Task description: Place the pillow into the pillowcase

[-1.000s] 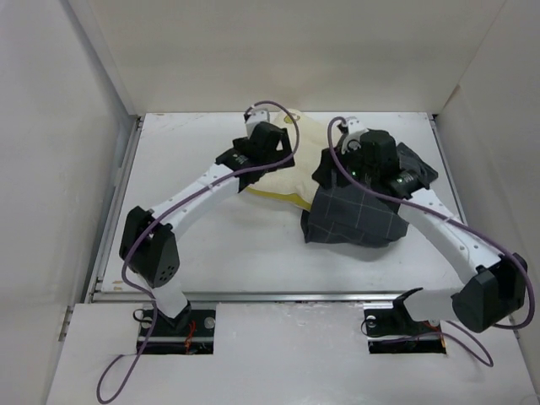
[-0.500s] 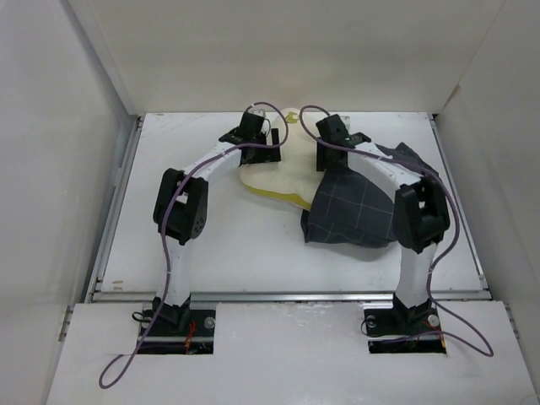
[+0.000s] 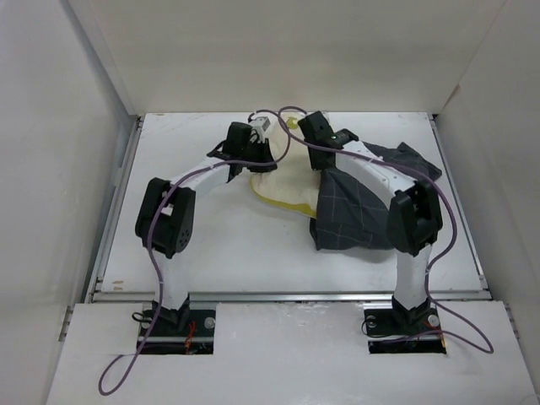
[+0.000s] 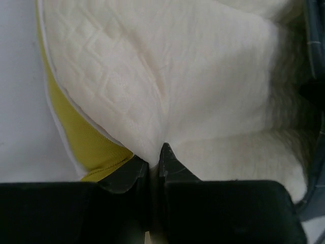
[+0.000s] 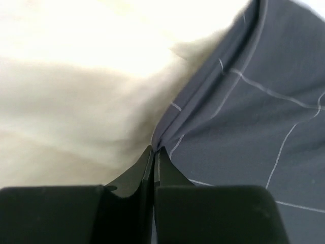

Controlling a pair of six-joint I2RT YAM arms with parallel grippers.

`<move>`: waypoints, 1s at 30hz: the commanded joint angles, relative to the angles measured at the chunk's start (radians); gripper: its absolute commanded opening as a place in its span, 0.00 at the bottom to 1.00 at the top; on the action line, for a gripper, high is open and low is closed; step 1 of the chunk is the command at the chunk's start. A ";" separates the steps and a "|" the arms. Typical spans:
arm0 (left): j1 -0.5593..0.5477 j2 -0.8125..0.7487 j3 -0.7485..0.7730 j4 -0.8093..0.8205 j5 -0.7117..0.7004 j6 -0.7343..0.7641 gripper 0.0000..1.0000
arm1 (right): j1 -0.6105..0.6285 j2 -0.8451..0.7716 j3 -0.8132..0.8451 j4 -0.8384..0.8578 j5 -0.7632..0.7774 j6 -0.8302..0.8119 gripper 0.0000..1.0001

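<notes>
Near the table's (image 3: 211,240) far edge, the left gripper (image 4: 155,152) pinches the pillow's (image 4: 203,76) edge, the right gripper (image 5: 154,151) the pillowcase's (image 5: 254,127) hem.

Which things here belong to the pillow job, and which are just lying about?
Part of the job:
- pillow, pinched by the left fingers
- pillowcase, its edge pinched by the right fingers

Just there:
- table
- purple cables
- white walls
</notes>
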 commanded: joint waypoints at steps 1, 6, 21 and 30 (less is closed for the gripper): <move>-0.049 -0.202 -0.081 0.149 0.207 -0.012 0.00 | 0.089 -0.099 0.087 0.150 -0.228 -0.118 0.00; -0.094 -0.443 -0.230 0.282 0.260 -0.035 0.00 | 0.089 -0.122 0.189 0.218 -0.523 -0.172 0.00; -0.106 -1.130 -0.678 0.337 -0.262 -0.117 0.00 | -0.015 -0.209 0.216 0.314 -0.842 -0.123 0.00; -0.120 -0.705 -0.842 0.537 -0.146 -0.370 0.00 | 0.078 -0.016 0.283 0.264 -1.014 -0.132 0.00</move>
